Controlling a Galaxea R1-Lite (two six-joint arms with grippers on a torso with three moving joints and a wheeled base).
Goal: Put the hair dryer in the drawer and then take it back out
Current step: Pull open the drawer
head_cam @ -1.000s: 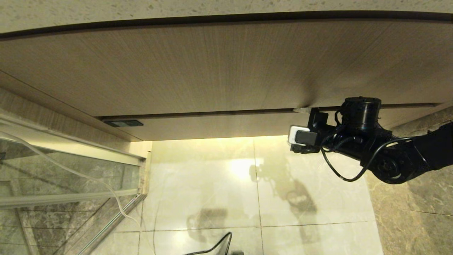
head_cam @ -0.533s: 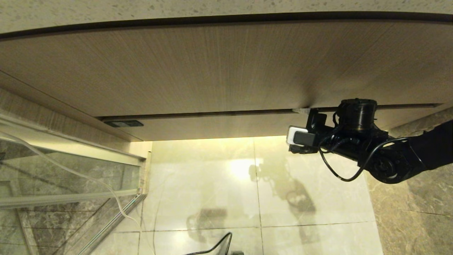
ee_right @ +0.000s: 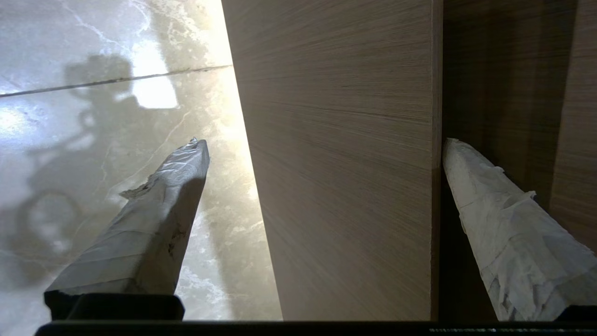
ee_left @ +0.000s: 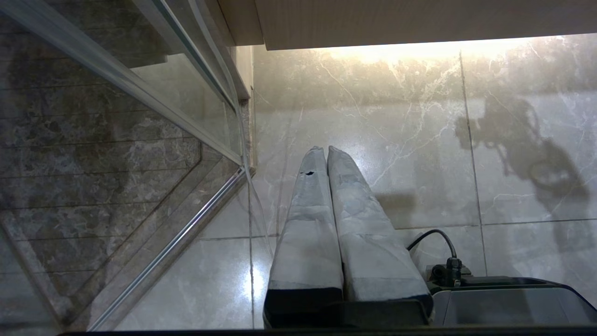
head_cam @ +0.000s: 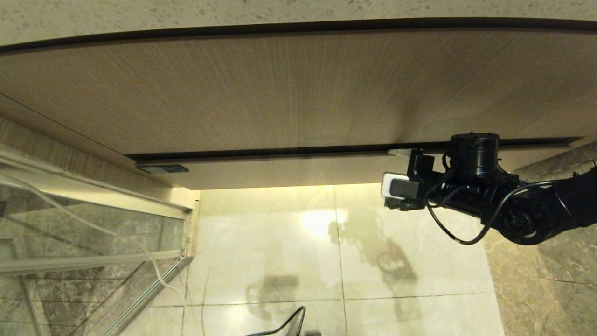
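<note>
So this was really early in the whole thing, as far as I could tell. The right gripper (head_cam: 396, 161) was up at the drawer (head_cam: 289, 170), its fingers spread wide and straddling the flat front: one fingertip (ee_right: 459, 161) was tucked into the dark gap above the front's top edge, the other (ee_right: 186, 158) hung out on the floor side over the pale tiles (head_cam: 298, 242). It wasn't clamped on anything, more hooked over the edge, which to me read as the pull-it-open step. The drawer itself looked barely cracked, just a thin dark slit under the taller wood-grain panel (head_cam: 280, 93), and none of its inside showed.

The hair dryer? Couldn't find it in any view, so no idea where it sat at that point. It certainly wasn't in either gripper.

The left gripper (ee_left: 326, 154) was parked low over the floor next to the glass shower screen (ee_left: 140, 116), fingers pressed together and empty.

So pretty much everything was left: open the drawer properly, get the dryer, drop it in, then fish it back out
</note>
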